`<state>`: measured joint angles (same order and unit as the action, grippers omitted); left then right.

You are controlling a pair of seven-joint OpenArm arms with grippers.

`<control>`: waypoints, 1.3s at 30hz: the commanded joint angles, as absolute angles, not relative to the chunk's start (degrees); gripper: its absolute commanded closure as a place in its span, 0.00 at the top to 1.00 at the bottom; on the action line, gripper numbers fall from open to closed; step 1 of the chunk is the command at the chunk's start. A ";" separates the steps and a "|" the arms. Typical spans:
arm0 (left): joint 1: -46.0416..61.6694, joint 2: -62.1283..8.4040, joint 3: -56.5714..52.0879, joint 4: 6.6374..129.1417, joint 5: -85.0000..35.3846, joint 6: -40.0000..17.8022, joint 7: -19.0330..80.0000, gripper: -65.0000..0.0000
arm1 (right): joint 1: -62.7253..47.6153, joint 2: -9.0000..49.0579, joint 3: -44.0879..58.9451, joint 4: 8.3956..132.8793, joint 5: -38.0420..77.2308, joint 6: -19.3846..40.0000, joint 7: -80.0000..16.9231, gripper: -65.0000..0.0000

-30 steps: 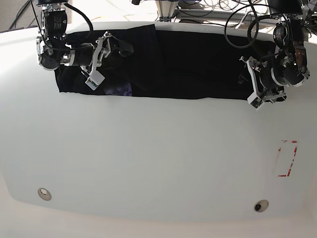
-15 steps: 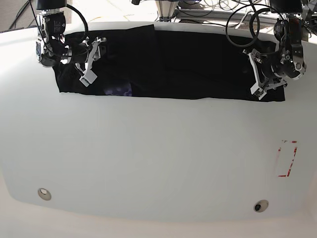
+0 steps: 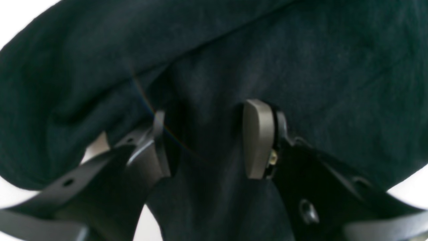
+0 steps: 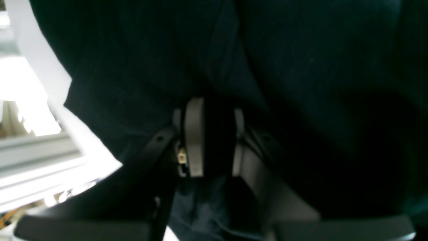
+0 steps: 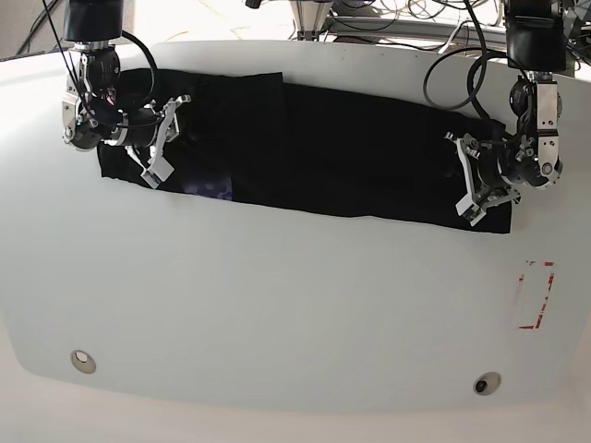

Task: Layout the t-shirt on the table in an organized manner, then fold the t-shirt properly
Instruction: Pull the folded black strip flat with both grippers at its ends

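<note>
T-shirt [image 5: 305,148], black, unlabelled, faint bluish print, lies as a long band across table [image 5: 277,305] far side in base view; left wrist view: left gripper [image 3: 204,140] pinches cloth; right wrist view: right gripper [image 4: 214,137] clamps a fold.

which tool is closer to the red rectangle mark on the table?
Left. The left tool sits just above the red rectangle mark, on the t-shirt's end; the right tool is across the table.

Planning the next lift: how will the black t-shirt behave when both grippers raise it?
Probably floppy: the t-shirt bunches into soft folds between the left gripper pads. Its unheld middle would likely sag. It looks light, lying thin on the table.
</note>
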<state>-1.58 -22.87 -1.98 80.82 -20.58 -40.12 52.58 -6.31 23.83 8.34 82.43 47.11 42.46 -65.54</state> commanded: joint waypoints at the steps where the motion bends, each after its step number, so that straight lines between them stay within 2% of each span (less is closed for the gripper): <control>1: -2.68 -22.81 -0.84 78.37 -18.42 -40.00 55.34 0.41 | -3.56 25.01 8.66 78.02 37.23 40.00 -63.87 0.20; 9: -5.85 -22.55 -0.84 78.02 -18.33 -40.00 55.43 0.41 | 2.15 25.45 8.57 69.85 34.59 40.00 -60.88 0.21; 15: -7.34 -22.55 -0.84 78.64 -18.51 -40.00 56.57 0.41 | 3.12 25.45 8.57 69.85 34.24 40.00 -60.88 0.20; 21: -8.57 -22.55 -3.47 84.44 -19.74 -40.00 60.70 0.42 | 3.38 25.27 8.57 69.93 34.24 40.00 -60.88 0.20; 23: -8.48 -22.55 -6.02 86.20 -21.41 -40.00 61.85 0.47 | 3.38 25.19 8.57 69.93 34.24 40.00 -60.88 0.20; 27: -8.66 -22.55 -12.26 88.66 -26.15 -40.00 65.98 0.63 | 3.38 25.10 8.57 69.93 34.24 40.00 -60.88 0.20; 29: -8.75 -22.55 -15.52 89.10 -28.09 -40.00 67.74 0.66 | 3.38 25.10 8.57 69.93 34.24 40.00 -60.88 0.20; 39: -9.19 -22.55 -25.27 80.84 -34.33 -40.00 68.53 0.67 | 3.38 25.10 8.57 69.93 34.24 40.00 -60.88 0.20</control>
<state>-8.12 -21.63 -23.81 83.44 -31.51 -39.94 69.14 3.64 24.14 8.43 70.43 40.86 42.48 -56.84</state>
